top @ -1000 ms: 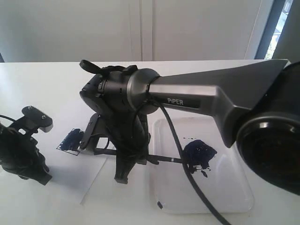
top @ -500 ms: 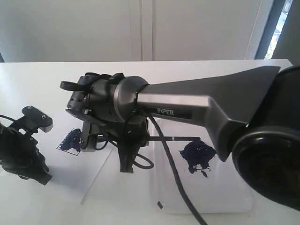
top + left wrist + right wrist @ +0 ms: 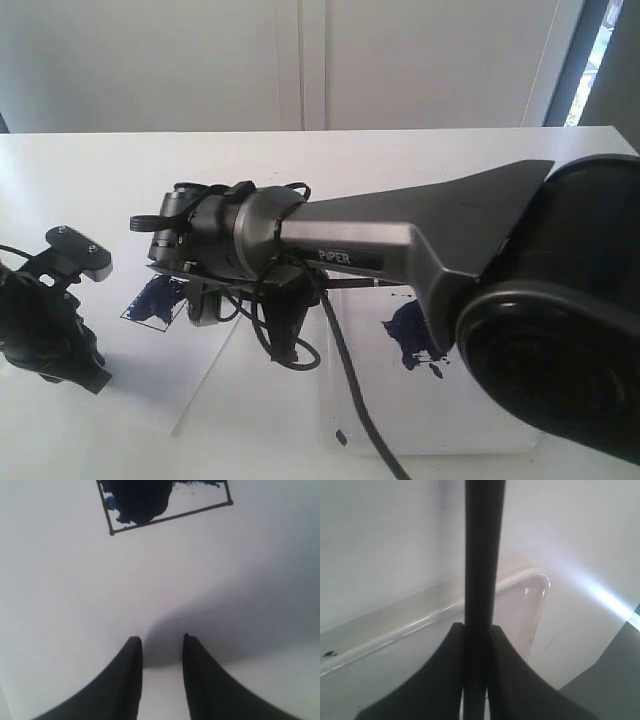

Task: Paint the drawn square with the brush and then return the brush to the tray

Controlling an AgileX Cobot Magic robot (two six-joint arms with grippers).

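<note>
Brush (image 3: 484, 545) between right gripper (image 3: 476, 628) jaws

in the left wrist view the drawn square (image 3: 150, 502) is cut off by the frame edge. the tip of the brush (image 3: 482, 555) is hidden, and the tray (image 3: 440, 400) is partly covered by the right arm (image 3: 420, 235).

The drawn square (image 3: 155, 298) lies on the paper (image 3: 215, 385), left of the tray (image 3: 420, 400) (both on the table (image 3: 90, 170)).

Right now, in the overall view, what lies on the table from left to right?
Black left robot arm → black-outlined drawn square, smeared dark blue → dark blue paint blot on glossy white plastic tray.
</note>
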